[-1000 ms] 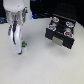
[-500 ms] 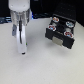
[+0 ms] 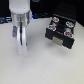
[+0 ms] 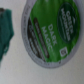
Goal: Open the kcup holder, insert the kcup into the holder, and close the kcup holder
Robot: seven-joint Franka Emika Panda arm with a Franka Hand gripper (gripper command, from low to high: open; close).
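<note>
Kcup [image 4: 51,31]: green top, white lettering, white rim. Kcup holder [image 3: 63,28]: black body, black drawer front with a pale plate, pods with dark reddish tops. Gripper [image 3: 20,49]: white-grey. Table [image 3: 45,67]: pale grey.

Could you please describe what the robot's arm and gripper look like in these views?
In the exterior view, the arm is a white, rounded cylinder ending in a greyish metallic wrist section. Below it, the gripper has long, pale silvery fingers. A dark cable runs down the front, but the image is too blurred to show markings.
</note>
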